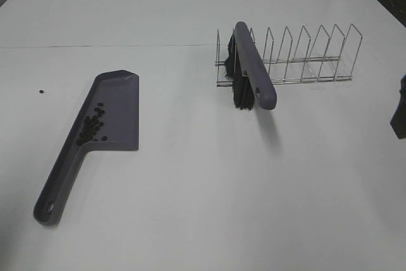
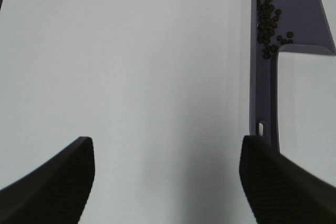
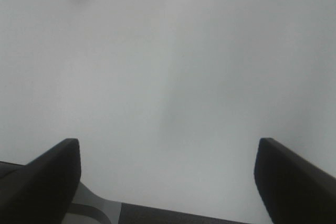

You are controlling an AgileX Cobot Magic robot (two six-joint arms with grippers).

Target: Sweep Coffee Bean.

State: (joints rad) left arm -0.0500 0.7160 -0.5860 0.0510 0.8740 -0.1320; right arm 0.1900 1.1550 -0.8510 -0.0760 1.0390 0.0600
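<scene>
The purple-grey dustpan (image 1: 111, 115) lies on the white table at the left, handle toward the front. A pile of coffee beans (image 1: 92, 128) sits inside it by the handle wall; one stray bean (image 1: 41, 91) lies on the table to its left. The brush (image 1: 252, 68) with black bristles leans in the wire rack (image 1: 304, 55). My left gripper (image 2: 167, 182) is open and empty over bare table, with the dustpan (image 2: 294, 9) and its beans (image 2: 268, 22) beside it. My right gripper (image 3: 168, 179) is open and empty over bare table; part of it shows at the right edge of the high view (image 1: 399, 109).
The wire rack stands at the back right with several empty slots. A seam runs across the table (image 1: 190, 207) behind the dustpan. Dark floor shows past the far right corner.
</scene>
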